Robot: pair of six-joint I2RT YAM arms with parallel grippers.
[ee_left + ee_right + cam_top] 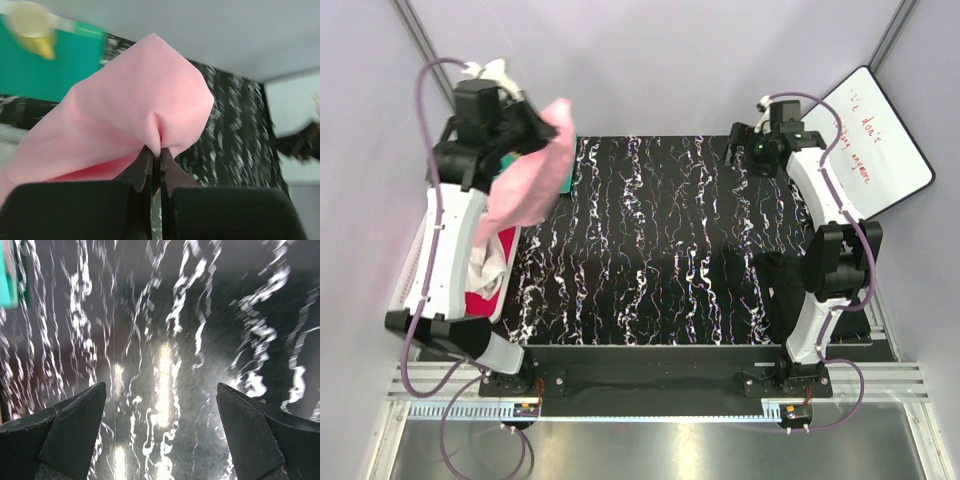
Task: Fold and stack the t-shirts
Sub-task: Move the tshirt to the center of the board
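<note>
Tabletop (650, 230): black with white marbled streaks, closed in by plain pale walls; two arm bases sat bolted at its near edge.
T-shirts, count: at least four, one light pink, one white, one magenta-red, one black, folded at the table's near right.
Light pink t-shirt (530, 175): hung bunched in the air over the table's far-left corner, pinched by one fold.
Left gripper (156, 154): clenched tight on the light pink t-shirt, the cloth ballooning above its fingertips in the wrist view.
White t-shirt (492, 262): lay crumpled in the bin on the left part of the table, beside the left arm.
Magenta-red t-shirt (475, 302): lay touching the white one, on its near side.
Container: what looked like one pale-rimmed bin (507, 290) held the white and magenta-red shirts; the arm hid most of it.
Right gripper (161, 385): released, fingers spread wide with nothing between them, hovering over the far-right part of the tabletop.
Green mat (50, 67): one, flat at the far-left corner, partly hidden by the hanging shirt.
Yellow cup (32, 22): one, blurred, at the mat's far edge.
Whiteboard (880, 140): one, by the right wall, its red handwriting too small to read.
</note>
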